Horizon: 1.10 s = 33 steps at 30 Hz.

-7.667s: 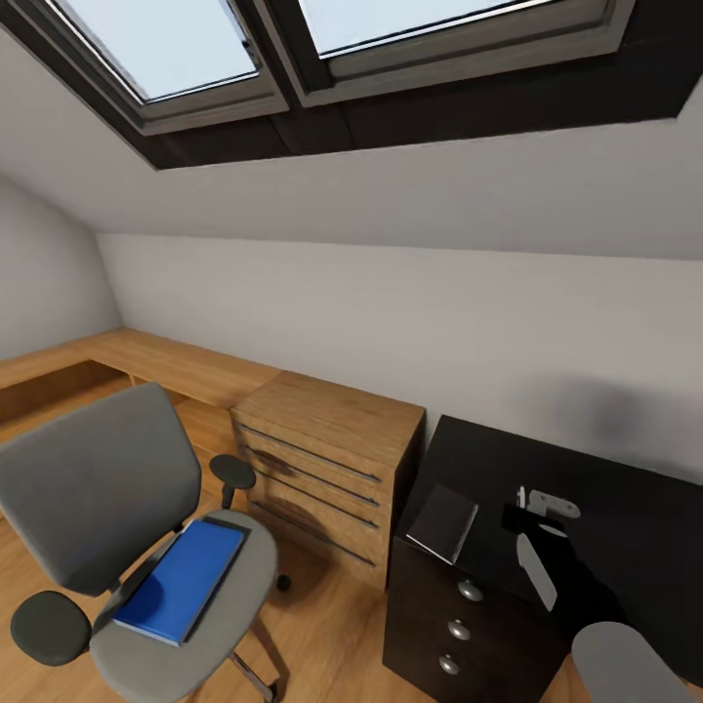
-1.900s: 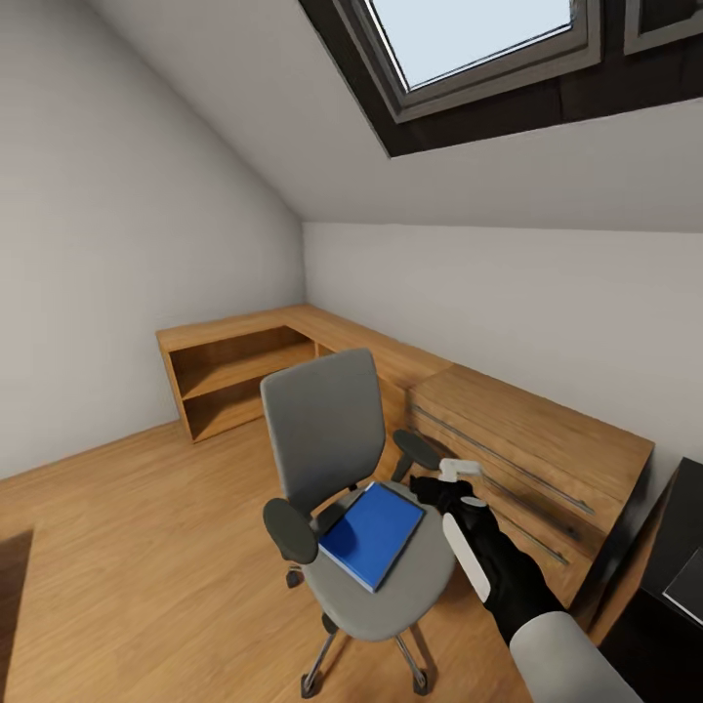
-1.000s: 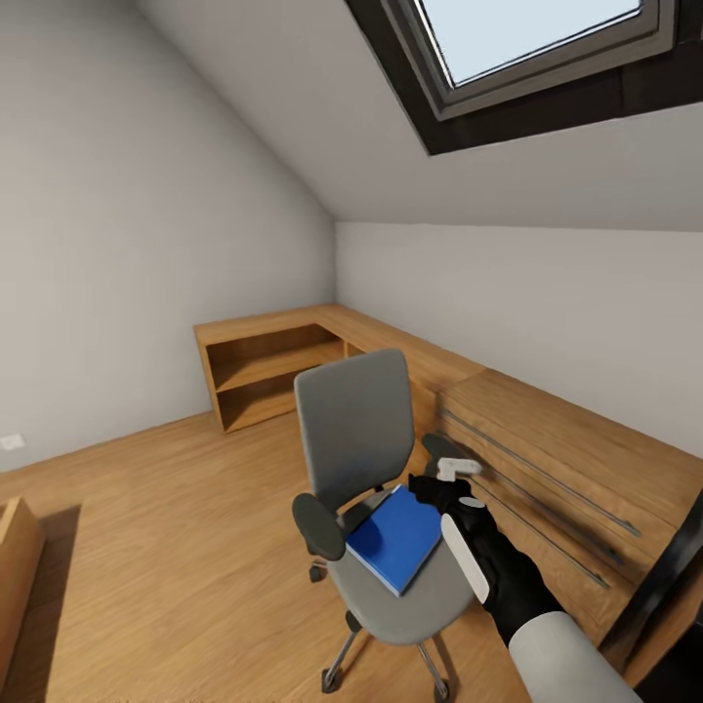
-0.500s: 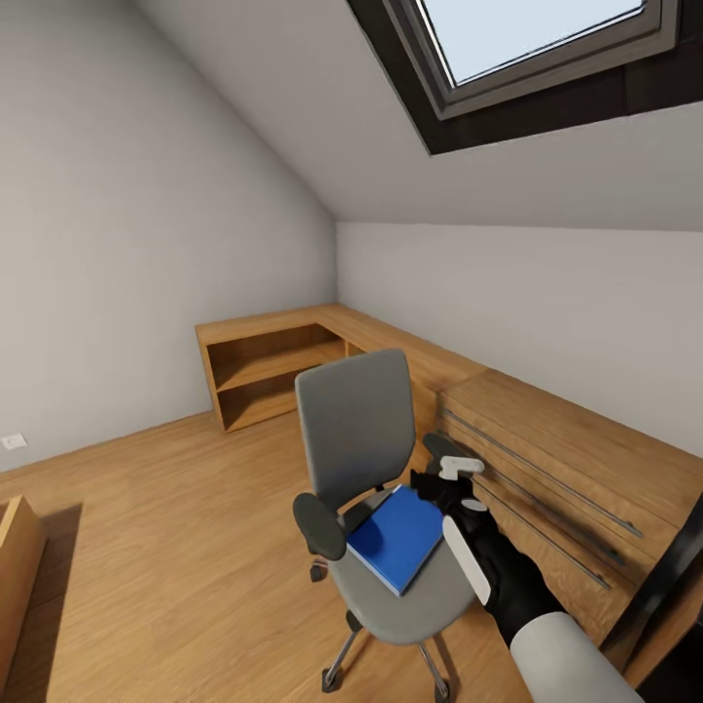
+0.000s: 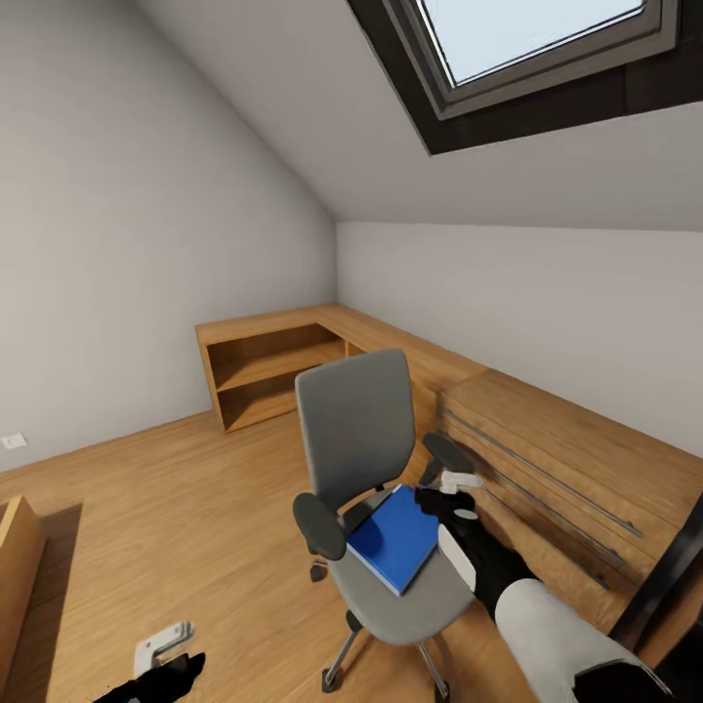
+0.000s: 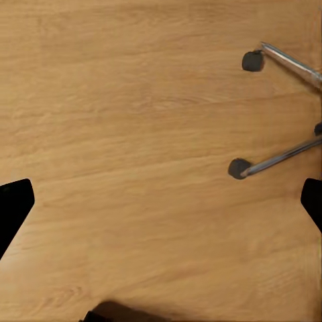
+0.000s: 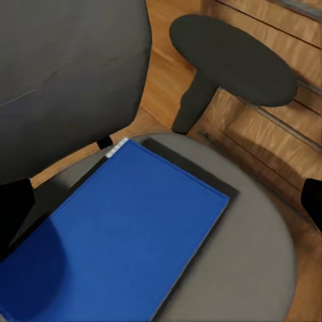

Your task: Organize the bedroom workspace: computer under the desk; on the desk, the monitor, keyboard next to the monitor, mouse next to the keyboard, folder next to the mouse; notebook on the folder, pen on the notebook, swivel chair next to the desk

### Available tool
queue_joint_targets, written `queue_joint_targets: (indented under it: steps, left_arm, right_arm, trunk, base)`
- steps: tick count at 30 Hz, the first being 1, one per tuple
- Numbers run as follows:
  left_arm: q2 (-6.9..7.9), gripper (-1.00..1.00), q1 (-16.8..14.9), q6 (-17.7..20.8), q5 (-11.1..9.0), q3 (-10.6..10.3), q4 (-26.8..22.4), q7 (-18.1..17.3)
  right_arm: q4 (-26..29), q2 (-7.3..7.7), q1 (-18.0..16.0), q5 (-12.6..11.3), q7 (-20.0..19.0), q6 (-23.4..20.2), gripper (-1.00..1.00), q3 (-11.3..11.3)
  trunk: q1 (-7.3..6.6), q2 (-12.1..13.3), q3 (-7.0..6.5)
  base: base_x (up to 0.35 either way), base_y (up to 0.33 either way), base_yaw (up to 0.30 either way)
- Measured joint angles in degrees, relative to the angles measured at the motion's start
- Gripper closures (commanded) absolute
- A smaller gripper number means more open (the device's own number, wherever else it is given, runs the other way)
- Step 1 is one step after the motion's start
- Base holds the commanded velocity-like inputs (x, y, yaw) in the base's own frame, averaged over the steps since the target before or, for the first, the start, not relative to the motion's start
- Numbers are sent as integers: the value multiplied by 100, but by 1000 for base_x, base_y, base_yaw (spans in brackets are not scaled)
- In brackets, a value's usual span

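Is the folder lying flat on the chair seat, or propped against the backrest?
Flat. The folder lies with its whole blue face up on the swivel chair seat, clear of the backrest.

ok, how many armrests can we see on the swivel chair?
2. One black armrest sits on the side of the seat nearer the open floor; the other armrest is on the side by the wooden chest of drawers, just above the right gripper.

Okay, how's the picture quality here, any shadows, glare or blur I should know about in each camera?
Head view: evenly lit, skylight bright but not glaring, straight edges lean from wide-angle distortion. Right wrist view: sharp, with a soft dark shadow across one end of the folder. Left wrist view: sharp wood floor, a dark shadow at one edge.
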<state>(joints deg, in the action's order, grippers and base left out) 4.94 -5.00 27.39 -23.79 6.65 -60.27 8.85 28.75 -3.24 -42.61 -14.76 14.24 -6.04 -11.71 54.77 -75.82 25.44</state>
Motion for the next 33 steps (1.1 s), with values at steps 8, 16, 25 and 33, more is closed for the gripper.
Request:
queue_joint_targets:
  steps: [8, 16, 25, 33]
  left_arm:
    - [-17, -100, 2, 1004, -60, 284, -1968, 2]
    - [-26, -100, 3, 2050, -975, 1102, -3088, -22]
    - [-23, -100, 3, 2140, -1054, 1215, -3116, -30]
    - [-21, -100, 3, 2177, -1049, 1223, -3109, -14]
  right_arm:
    - [-817, -46, -710, -5, 7, 118, -100, 6]
    - [-1326, -71, -792, -26, 31, 80, -100, 2]
    - [-1423, -88, -791, -81, 59, 70, -100, 20]
    - [-1407, -92, -790, -72, 38, 12, -100, -1]
  trunk:
    - [0, 0, 1]
    - [-2, 0, 1]
    - [-2, -1, 1]
    - [-1, -1, 1]
  base:
    - [0, 0, 0]
    - [106, 0, 0]
    - [162, 0, 0]
    - [148, 0, 0]
